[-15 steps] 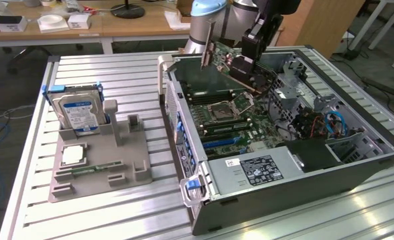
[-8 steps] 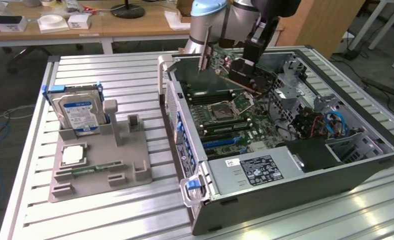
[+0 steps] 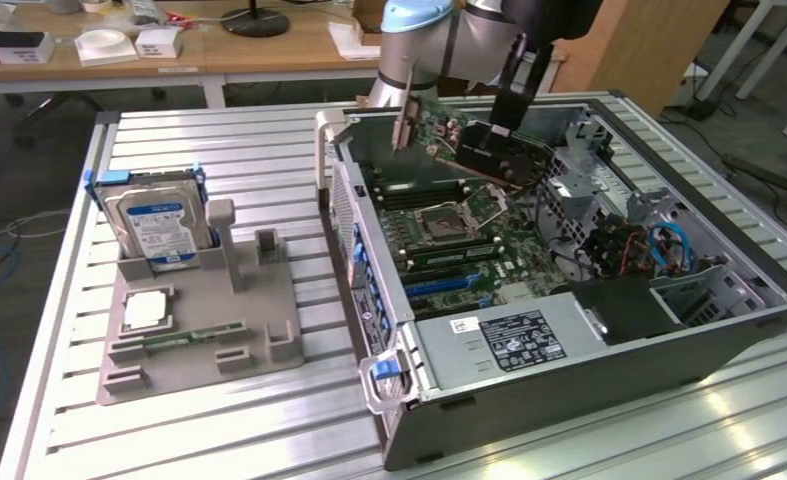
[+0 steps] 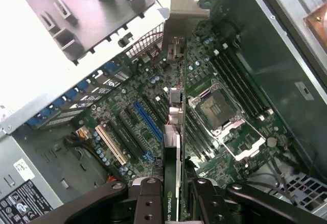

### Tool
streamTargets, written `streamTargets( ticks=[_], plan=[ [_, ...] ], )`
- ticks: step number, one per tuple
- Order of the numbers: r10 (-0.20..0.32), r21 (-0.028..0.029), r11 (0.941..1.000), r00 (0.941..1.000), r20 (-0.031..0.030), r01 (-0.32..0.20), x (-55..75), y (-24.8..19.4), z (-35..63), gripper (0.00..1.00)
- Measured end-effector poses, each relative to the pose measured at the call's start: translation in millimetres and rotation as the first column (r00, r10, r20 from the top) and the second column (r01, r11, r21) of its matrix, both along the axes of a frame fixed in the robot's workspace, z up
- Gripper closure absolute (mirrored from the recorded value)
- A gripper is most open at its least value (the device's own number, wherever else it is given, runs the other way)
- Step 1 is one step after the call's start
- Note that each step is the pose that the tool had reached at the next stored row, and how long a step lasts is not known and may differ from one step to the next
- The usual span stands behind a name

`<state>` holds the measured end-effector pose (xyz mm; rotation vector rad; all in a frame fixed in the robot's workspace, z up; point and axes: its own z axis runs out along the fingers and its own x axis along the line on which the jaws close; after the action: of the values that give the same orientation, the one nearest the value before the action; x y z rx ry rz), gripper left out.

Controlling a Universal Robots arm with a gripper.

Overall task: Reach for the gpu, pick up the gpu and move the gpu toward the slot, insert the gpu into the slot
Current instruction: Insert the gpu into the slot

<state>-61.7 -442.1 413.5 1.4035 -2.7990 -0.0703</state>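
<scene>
The gpu [image 3: 480,150], a dark flat card with a silver end bracket [image 3: 403,125], hangs tilted above the far end of the open computer case [image 3: 607,350]. My gripper [image 3: 503,128] is shut on its upper edge. In the wrist view the gpu [image 4: 172,142] appears edge-on between the black fingers [image 4: 148,198], its bracket [image 4: 180,25] pointing toward the case's rear wall. The card is held above the motherboard [image 4: 225,132]. The long blue slot [image 4: 148,121] lies on the board beside the card's line, apart from it; the same blue slot [image 3: 444,284] sits nearer the power supply.
A grey fixture [image 3: 200,320] at the exterior view's left holds a hard drive [image 3: 156,228], a processor [image 3: 146,308] and a green memory stick [image 3: 186,336]. The power supply [image 3: 520,345], the cpu socket [image 3: 444,218], cables [image 3: 667,245] and the case walls surround the board.
</scene>
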Motion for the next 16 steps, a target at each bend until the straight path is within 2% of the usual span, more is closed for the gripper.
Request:
streamTargets(
  ticks=[4, 5, 6, 7, 10, 11, 12, 16],
  plan=[
    [0.048, 0.0000, 0.9989, 0.9989, 0.0001, -0.048, 0.8, 0.0, -1.4, 0.74],
    [0.063, -0.0001, 0.9980, 0.9980, 0.0026, -0.063, 0.9, 0.0, -1.8, 0.74],
    [0.075, -0.0009, 0.9972, 0.9972, 0.0085, -0.075, 1.0, 0.0, -1.9, 0.74],
    [0.084, -0.0015, 0.9965, 0.9963, 0.0176, -0.084, 1.0, 0.0, -2.1, 0.74],
    [0.106, -0.0047, 0.9943, 0.9929, 0.0531, -0.106, 1.0, 0.0, -2.5, 0.74],
    [0.116, -0.0058, 0.9933, 0.9913, 0.0627, -0.115, 1.0, 0.0, -2.8, 0.74],
    [0.130, -0.0060, 0.9915, 0.9893, 0.0664, -0.130, 1.0, 0.0, -3.4, 0.74],
    [0.202, -0.0066, 0.9794, 0.9770, 0.0690, -0.202, 0.9, 0.0, -5.7, 0.74]
  ],
)
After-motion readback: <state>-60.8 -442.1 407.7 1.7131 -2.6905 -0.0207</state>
